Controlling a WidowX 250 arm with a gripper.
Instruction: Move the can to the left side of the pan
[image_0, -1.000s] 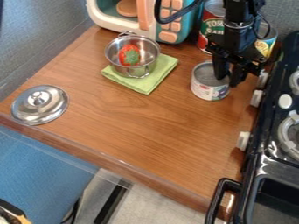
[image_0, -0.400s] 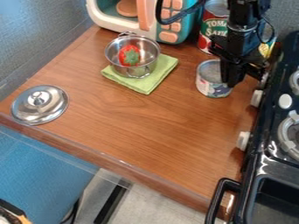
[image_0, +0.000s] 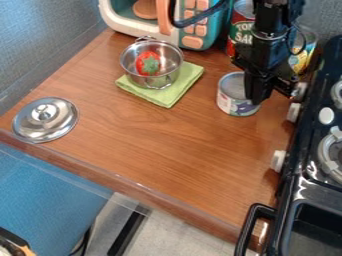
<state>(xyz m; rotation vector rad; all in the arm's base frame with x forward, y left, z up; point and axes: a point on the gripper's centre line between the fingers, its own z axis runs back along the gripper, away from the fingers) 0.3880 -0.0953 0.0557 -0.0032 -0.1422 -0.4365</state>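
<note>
At the right of the counter, beside the stove, the black gripper hangs down, its fingers together over the right rim of the can and shut on it. The small open-topped can, silver with a printed label, looks upright; whether its base touches the counter I cannot tell. To its upper left, the steel pan holds a red strawberry toy and rests on a folded green cloth.
A steel lid lies at the counter's left edge. The toy microwave and a tomato can stand at the back. The black stove borders the right, its knobs facing the counter.
The gripper's fingers have come together on the can's rim. Can and gripper first shifted slightly right and back, then left and towards the front. Pan, cloth and lid kept their places.
</note>
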